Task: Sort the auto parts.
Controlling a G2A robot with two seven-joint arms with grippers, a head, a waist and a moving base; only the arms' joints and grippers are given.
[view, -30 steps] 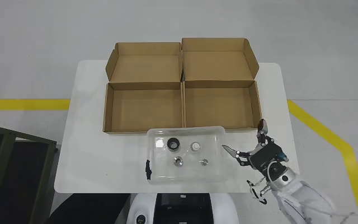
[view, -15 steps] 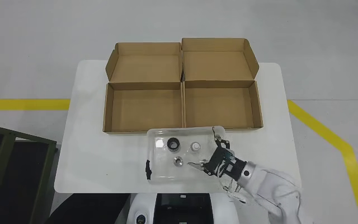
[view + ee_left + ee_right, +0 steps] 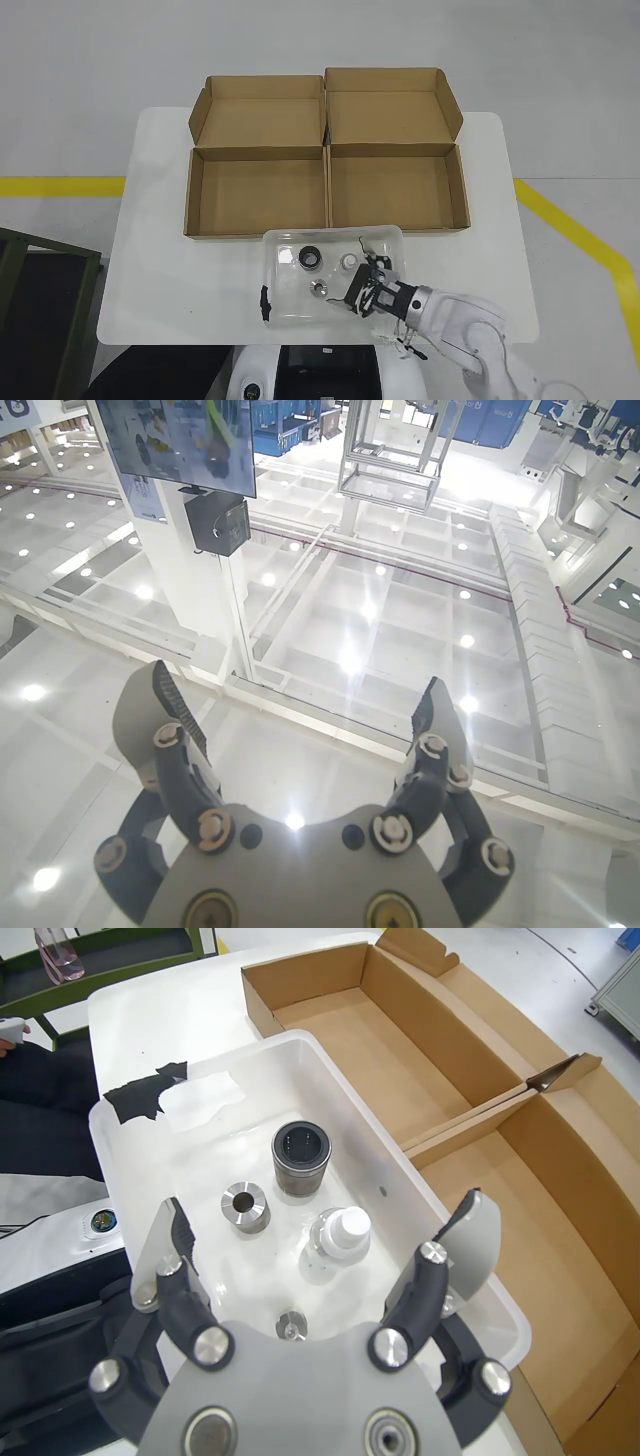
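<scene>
A clear plastic bin [image 3: 290, 240] [image 3: 350, 1078] at the table's front holds several auto parts. In it stand a black cylindrical bearing [image 3: 311, 258] [image 3: 301, 1158], a steel bushing [image 3: 319, 290] [image 3: 245, 1205], a white capped part [image 3: 350, 262] [image 3: 342, 1235] and a small metal piece [image 3: 291, 1324]. My right gripper [image 3: 359, 278] [image 3: 324, 1214] hangs open over the bin's right half, just above the small metal piece and the white part, with nothing between its fingers. My left gripper [image 3: 297, 685] is open and empty, and points up at the ceiling.
Two open cardboard boxes lie side by side behind the bin, the left box [image 3: 256, 195] [image 3: 380, 1043] and the right box [image 3: 395, 190] [image 3: 560, 1208], both bare inside. Black tape [image 3: 265, 303] [image 3: 145, 1093] sticks to the bin's left end.
My right arm has swung left from the table's right edge to above the bin, staying open. The parts have not moved.
</scene>
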